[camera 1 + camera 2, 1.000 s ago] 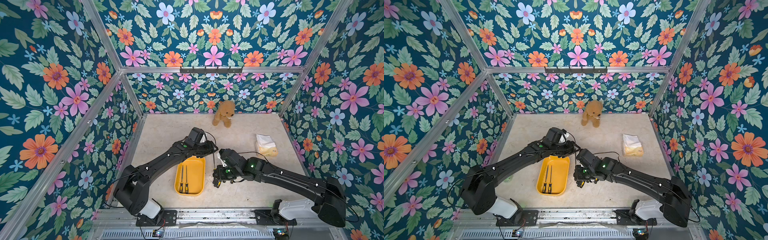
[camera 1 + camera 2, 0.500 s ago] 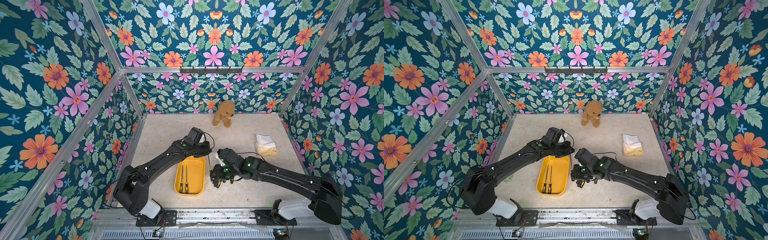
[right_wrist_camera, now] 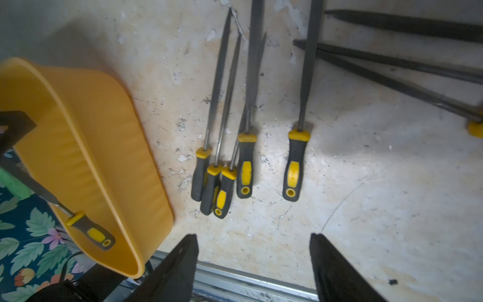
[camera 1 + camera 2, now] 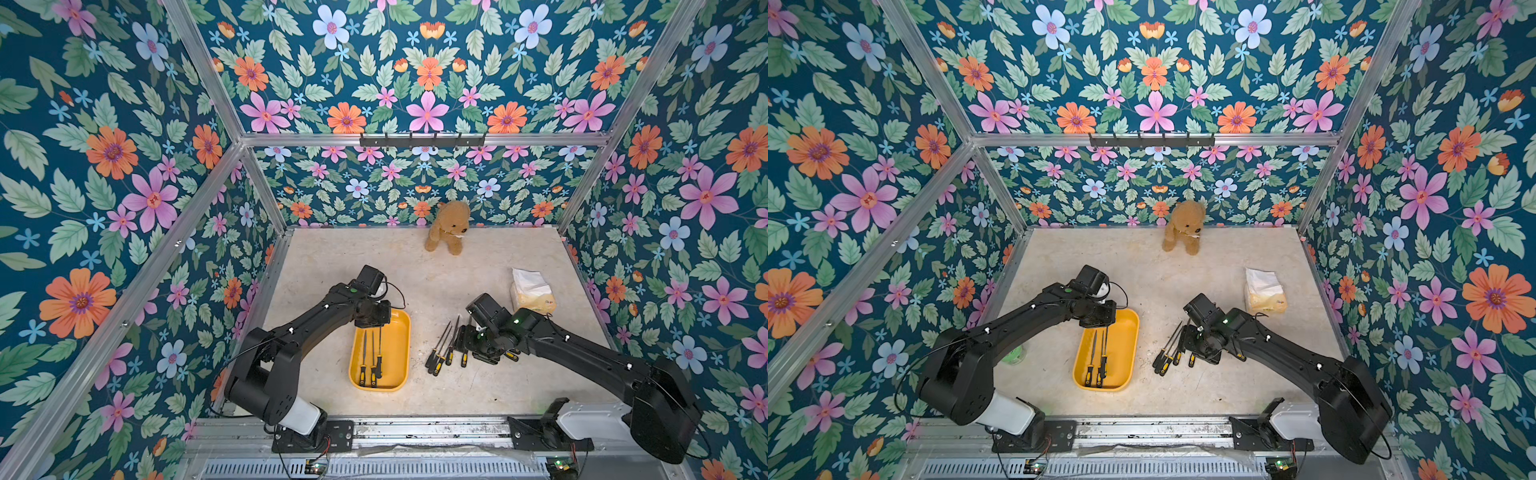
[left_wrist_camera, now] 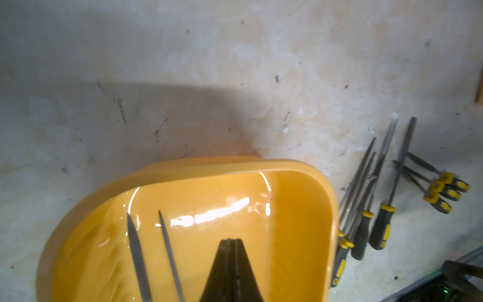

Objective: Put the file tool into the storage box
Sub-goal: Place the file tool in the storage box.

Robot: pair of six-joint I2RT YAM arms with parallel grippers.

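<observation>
Right end effector [image 3: 253, 236] wide open, empty, over loose files [image 3: 245, 167] on bench [image 3: 366, 209], poised for next pick. Left end effector [image 5: 230, 261] pinched shut, holding a file by its blade, above storage box [image 4: 395, 357] with stowed files [image 5: 136, 248].

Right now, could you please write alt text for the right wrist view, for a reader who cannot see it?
The open right hand hovers above five files with black-and-yellow handles lying side by side on a pale table. More files lie angled beyond them, and the left hand holds another file over the yellow storage box beside them.
</observation>
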